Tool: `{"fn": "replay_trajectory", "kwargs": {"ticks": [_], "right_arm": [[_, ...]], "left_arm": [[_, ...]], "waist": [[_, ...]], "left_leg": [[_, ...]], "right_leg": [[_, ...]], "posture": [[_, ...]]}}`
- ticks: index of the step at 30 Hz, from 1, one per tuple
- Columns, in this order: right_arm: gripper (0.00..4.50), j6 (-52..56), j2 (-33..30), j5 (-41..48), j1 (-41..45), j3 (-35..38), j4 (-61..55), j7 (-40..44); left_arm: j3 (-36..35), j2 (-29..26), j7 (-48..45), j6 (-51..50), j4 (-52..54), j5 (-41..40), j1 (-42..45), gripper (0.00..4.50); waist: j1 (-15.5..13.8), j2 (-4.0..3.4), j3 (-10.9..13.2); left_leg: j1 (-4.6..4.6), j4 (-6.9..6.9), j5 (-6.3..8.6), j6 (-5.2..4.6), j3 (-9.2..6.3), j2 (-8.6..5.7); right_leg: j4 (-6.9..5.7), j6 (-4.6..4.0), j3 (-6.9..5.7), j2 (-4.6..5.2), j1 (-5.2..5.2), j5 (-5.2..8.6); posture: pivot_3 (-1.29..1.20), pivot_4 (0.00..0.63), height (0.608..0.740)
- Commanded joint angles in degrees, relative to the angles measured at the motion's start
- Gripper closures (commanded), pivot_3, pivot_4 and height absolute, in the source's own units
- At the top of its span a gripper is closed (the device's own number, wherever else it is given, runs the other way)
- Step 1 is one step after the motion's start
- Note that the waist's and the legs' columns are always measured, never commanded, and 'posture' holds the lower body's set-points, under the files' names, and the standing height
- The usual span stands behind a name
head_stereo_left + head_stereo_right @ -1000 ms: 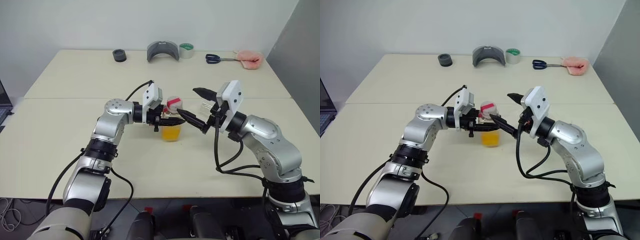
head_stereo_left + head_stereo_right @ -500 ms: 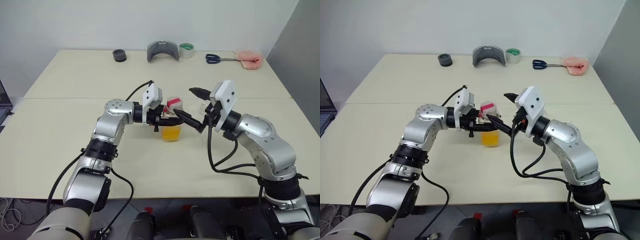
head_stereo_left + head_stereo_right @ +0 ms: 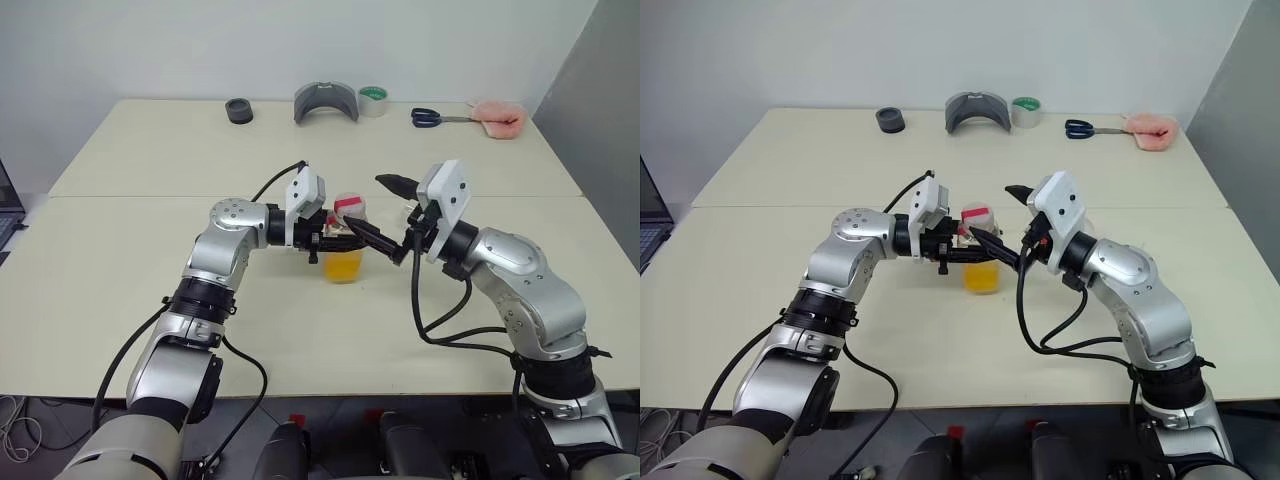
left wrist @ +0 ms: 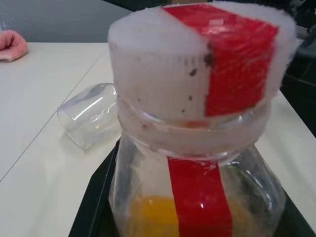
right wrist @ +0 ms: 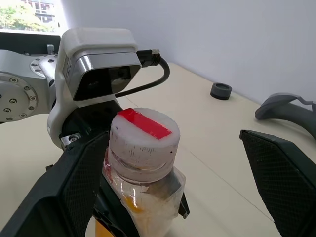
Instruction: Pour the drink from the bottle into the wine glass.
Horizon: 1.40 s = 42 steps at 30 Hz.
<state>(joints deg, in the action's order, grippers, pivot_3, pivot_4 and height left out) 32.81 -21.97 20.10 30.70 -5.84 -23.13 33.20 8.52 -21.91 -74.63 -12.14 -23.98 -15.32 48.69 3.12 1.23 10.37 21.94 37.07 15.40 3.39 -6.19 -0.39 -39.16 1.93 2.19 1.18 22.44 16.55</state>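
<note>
Counter (image 3: 300,330): pale cream surface, two slabs joined by a seam running across behind the arms.
Left end effector (image 3: 335,240): reaches in from the left at mid-counter, fingers clamped tight on the bottle just under its cap.
Bottle (image 3: 345,250): clear plastic, upright at the middle of the counter; white cap (image 5: 143,140) crossed by a red strip that continues down the front of the body.
Drink (image 3: 342,266): orange-yellow liquid filling the lower part of the bottle.
Right end effector (image 3: 385,215): comes in from the right, fingers spread wide; one finger lies beside the bottle's cap, the other stands well off behind it; it holds nothing.
Wine glass (image 4: 89,114): clear, seen in the left wrist view lying on its side on the counter just beyond the bottle.
Far edge, left to right: black ring (image 3: 238,110); grey curved piece (image 3: 326,101); roll of tape with green core (image 3: 373,100); blue-handled scissors (image 3: 432,117); pink cloth (image 3: 498,117).
</note>
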Motion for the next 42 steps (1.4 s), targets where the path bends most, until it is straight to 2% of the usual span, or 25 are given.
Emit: {"fn": "replay_trajectory", "kwargs": {"ticks": [1,7,25,42], "right_arm": [[0.0,-1.5,0.3,-0.5,1.5,0.3,-0.5,-0.5],[0.0,-1.1,0.6,0.1,1.4,0.5,-1.0,0.2],[0.0,4.1,-2.0,9.2,2.3,3.5,-2.2,3.8],[0.0,8.4,-3.6,11.0,5.9,2.0,0.6,5.9]], "left_arm": [[-0.6,0.2,-0.2,0.9,2.1,-0.9,0.5,2.76],[-0.6,0.2,-0.1,0.8,2.1,-0.8,0.6,2.76],[-0.9,-0.2,-0.5,0.9,1.8,-1.0,0.7,2.76],[-0.8,0.0,-2.1,-1.4,3.7,-3.0,0.8,2.76]], "waist": [[0.0,0.0,0.0],[0.0,0.0,0.0],[0.0,0.0,0.0],[0.0,0.0,0.0]], "left_leg": [[0.0,0.0,0.0,0.0,0.0,0.0],[0.0,0.0,0.0,0.0,0.0,0.0],[0.0,0.0,0.0,0.0,0.0,0.0],[0.01,0.01,0.0,0.0,-0.01,0.0]], "right_leg": [[0.0,0.0,0.0,0.0,0.0,0.0],[0.0,0.0,0.0,0.0,0.0,0.0],[0.0,0.0,0.0,0.0,0.0,0.0],[0.0,0.0,-0.01,0.0,0.0,0.0]], "posture": [[0.0,0.15,0.74],[0.0,0.15,0.74],[0.0,0.15,0.74],[0.0,0.15,0.74]]}}
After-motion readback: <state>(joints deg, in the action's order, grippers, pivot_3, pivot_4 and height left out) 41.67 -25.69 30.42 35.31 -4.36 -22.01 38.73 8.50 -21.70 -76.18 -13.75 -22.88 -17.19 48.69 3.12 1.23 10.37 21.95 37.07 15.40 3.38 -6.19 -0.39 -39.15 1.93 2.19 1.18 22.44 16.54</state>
